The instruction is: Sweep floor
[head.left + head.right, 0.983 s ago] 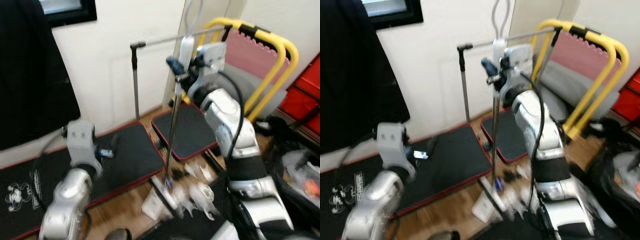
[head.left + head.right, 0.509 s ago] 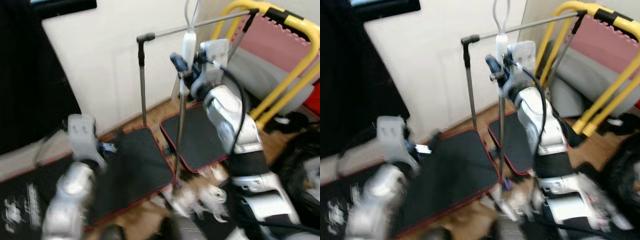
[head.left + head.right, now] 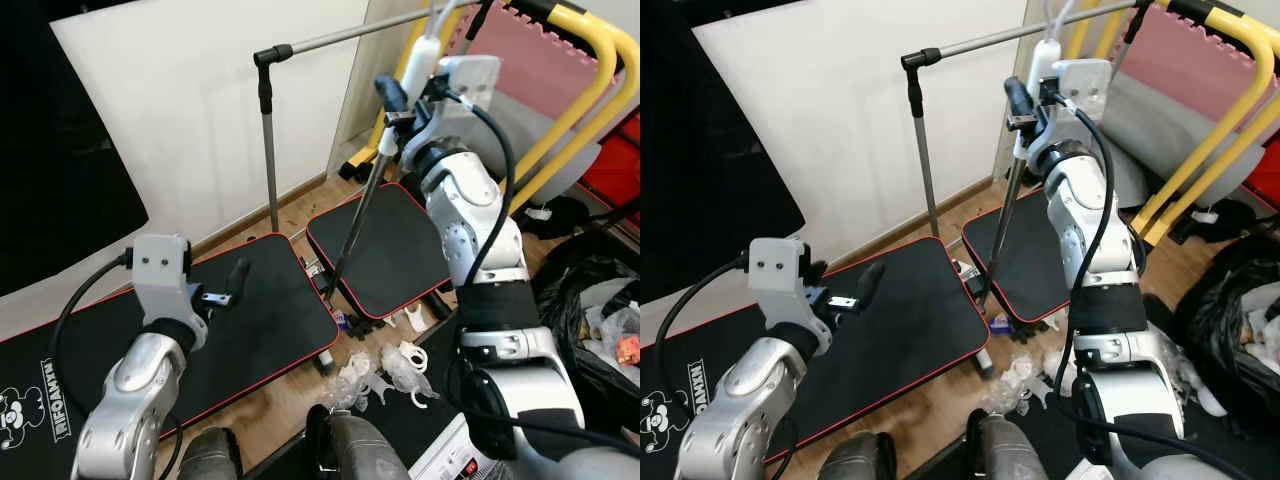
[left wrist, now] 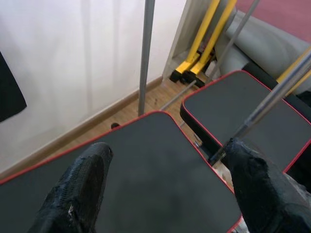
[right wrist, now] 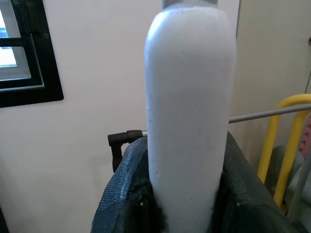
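Wood floor (image 3: 290, 405) — R gripper (image 3: 1025, 105) raised, clamping broom (image 3: 1002, 225).

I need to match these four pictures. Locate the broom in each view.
Left eye view: broom slants from upper right toward the floor, held by the right gripper.
Right eye view: the same, near centre.
Left wrist view: its grey pole at the right edge.
Right wrist view: its white grip, close up.
Shared landmark: clothes rack.

The broom's slanted pole (image 3: 358, 215) crosses the air above the small black mat (image 3: 385, 248), and the grey rack post (image 3: 268, 150) stands against the wall behind the mats. White scraps (image 3: 380, 368) litter the wood floor by the mat edges. Above the long mat (image 3: 255, 315) the air is open.
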Tool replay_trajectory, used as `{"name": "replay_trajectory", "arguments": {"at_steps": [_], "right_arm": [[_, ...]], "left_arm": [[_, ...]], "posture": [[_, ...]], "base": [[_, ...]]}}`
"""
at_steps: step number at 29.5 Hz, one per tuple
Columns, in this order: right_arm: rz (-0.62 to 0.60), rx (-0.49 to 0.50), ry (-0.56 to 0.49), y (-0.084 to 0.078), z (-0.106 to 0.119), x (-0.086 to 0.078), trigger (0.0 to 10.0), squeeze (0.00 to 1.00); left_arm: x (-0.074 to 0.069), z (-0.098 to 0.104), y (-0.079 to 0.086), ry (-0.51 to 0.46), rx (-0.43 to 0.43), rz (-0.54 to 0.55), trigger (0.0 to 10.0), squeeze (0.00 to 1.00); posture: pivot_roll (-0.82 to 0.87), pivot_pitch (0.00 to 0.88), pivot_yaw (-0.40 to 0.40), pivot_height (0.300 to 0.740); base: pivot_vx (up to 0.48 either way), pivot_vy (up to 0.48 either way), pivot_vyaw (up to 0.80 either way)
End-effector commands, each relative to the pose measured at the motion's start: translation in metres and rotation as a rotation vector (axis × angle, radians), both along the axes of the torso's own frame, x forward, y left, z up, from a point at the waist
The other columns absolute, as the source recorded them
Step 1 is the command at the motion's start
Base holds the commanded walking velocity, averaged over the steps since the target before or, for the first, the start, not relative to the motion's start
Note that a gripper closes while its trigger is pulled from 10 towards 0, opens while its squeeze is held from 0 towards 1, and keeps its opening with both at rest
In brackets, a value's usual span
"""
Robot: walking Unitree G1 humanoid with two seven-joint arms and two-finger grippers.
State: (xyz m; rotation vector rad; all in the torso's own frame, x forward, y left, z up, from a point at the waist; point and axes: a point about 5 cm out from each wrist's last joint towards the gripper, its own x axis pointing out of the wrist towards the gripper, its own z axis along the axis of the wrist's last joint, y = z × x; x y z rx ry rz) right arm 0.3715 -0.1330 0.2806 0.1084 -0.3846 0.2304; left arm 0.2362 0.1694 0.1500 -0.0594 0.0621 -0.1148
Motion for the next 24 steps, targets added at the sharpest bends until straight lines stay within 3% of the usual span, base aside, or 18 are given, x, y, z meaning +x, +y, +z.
{"name": "replay_trajectory", "arguments": {"at_steps": [1,13,20,21,22,24], "right_arm": [[-0.015,0.013,-0.051,-0.005,0.010,-0.001,10.0,0.00],[-0.053,0.054,-0.068,-0.005,0.014,0.021,10.0,0.00],[-0.041,0.077,-0.029,0.001,0.003,0.027,10.0,0.00],[-0.023,0.085,-0.024,0.004,0.000,0.028,10.0,0.24],[-0.013,0.085,-0.027,0.006,0.000,0.027,10.0,1.00],[-0.008,0.074,-0.039,0.007,0.001,0.028,10.0,1.00]], "left_arm": [[-0.004,-0.002,-0.002,0.016,0.002,-0.041,10.0,0.00],[-0.024,0.011,-0.001,0.022,0.004,-0.060,10.0,0.00],[-0.031,0.015,-0.001,0.027,0.009,-0.072,10.0,0.00],[-0.032,0.016,-0.001,0.028,0.011,-0.075,10.0,0.00],[-0.032,0.017,-0.001,0.029,0.013,-0.077,10.0,0.00],[-0.033,0.017,-0.001,0.032,0.015,-0.079,10.0,0.00]], "posture": [[-0.04,0.284,-0.155,0.740],[-0.01,0.383,-0.154,0.740],[0.00,0.412,-0.152,0.740],[0.00,0.415,-0.152,0.740],[0.00,0.415,-0.152,0.740],[0.00,0.412,-0.152,0.740]], "base": [[0.000,0.000,0.00],[0.000,0.000,0.00],[0.000,0.000,0.00],[0.000,0.000,0.00],[0.000,0.000,0.00],[0.000,0.000,0.00]]}}
